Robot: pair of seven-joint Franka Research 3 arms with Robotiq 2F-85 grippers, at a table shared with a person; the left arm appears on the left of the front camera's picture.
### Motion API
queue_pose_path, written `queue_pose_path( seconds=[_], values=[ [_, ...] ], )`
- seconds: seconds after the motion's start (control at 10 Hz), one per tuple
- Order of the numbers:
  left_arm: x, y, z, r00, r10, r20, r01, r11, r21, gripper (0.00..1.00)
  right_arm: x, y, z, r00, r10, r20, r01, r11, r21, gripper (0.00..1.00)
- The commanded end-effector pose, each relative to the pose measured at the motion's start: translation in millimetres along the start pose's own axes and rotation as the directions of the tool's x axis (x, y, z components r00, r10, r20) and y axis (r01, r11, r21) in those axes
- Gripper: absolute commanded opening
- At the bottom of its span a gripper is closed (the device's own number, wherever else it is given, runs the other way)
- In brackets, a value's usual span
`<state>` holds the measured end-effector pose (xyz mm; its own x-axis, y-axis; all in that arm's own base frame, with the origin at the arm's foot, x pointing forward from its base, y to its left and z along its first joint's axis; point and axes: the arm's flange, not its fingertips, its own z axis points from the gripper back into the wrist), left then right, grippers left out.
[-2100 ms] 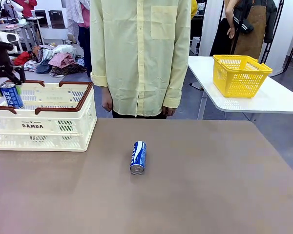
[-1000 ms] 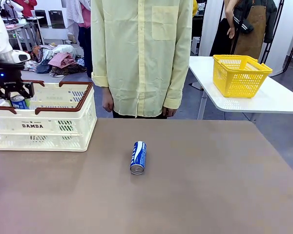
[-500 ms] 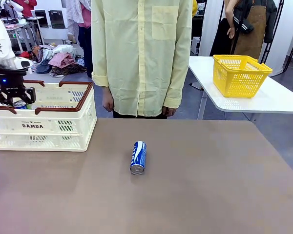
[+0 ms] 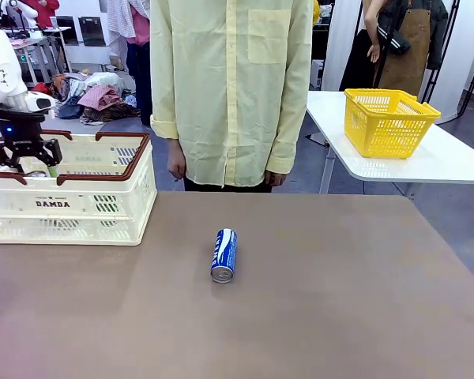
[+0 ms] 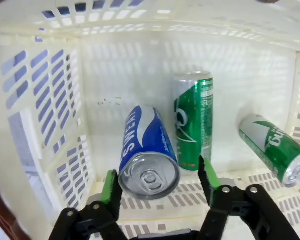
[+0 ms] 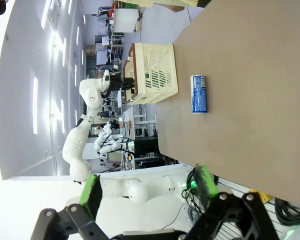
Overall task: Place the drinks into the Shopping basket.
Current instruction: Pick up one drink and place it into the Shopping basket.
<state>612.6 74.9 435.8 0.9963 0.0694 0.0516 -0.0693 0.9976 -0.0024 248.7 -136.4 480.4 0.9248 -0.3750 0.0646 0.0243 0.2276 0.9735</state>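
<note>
The cream Shopping basket [image 4: 79, 201] stands at the table's left. My left gripper [image 4: 23, 155] reaches down into it. In the left wrist view my left gripper [image 5: 159, 181] is open around a blue can [image 5: 146, 145] standing on the basket floor [image 5: 110, 90], silver top towards the camera, with a gap at one green pad [image 5: 208, 176]. Two green cans [image 5: 193, 122] [image 5: 273, 149] lie beside it. Another blue can [image 4: 223, 254] lies on its side mid-table, also seen from the right wrist [image 6: 198, 94]. My right gripper [image 6: 147, 186] hangs open and empty, high off the table.
A person in a pale yellow shirt [image 4: 231, 87] stands at the far edge, hands down. A yellow basket [image 4: 389, 120] sits on a separate white table [image 4: 426, 162] at the back right. The brown tabletop [image 4: 340, 292] spreads wide around the lying can.
My left gripper has carried the blue can down from above the rim into the basket. Its fingers now stand apart from the can.
</note>
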Motion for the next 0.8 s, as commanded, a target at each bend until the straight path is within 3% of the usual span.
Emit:
queue_pose_path(
  seconds=[0.0, 0.4, 0.7],
  values=[
    [2, 2, 2, 1.000, -0.023, -0.004, 0.024, 1.000, 0.001, 1.00, 1, 5, -1, 1.000, -0.010, 0.008, 0.010, 1.000, 0.018, 1.00],
    [-2, 5, 14, 0.998, -0.053, 0.026, 0.054, 0.998, -0.033, 1.00, 1, 5, -1, 1.000, -0.010, 0.008, 0.010, 1.000, 0.018, 1.00],
    [-21, 15, 98, 0.983, -0.073, 0.170, 0.099, 0.984, -0.150, 1.00, 1, 5, -1, 1.000, -0.010, 0.008, 0.010, 1.000, 0.018, 1.00]
  ],
)
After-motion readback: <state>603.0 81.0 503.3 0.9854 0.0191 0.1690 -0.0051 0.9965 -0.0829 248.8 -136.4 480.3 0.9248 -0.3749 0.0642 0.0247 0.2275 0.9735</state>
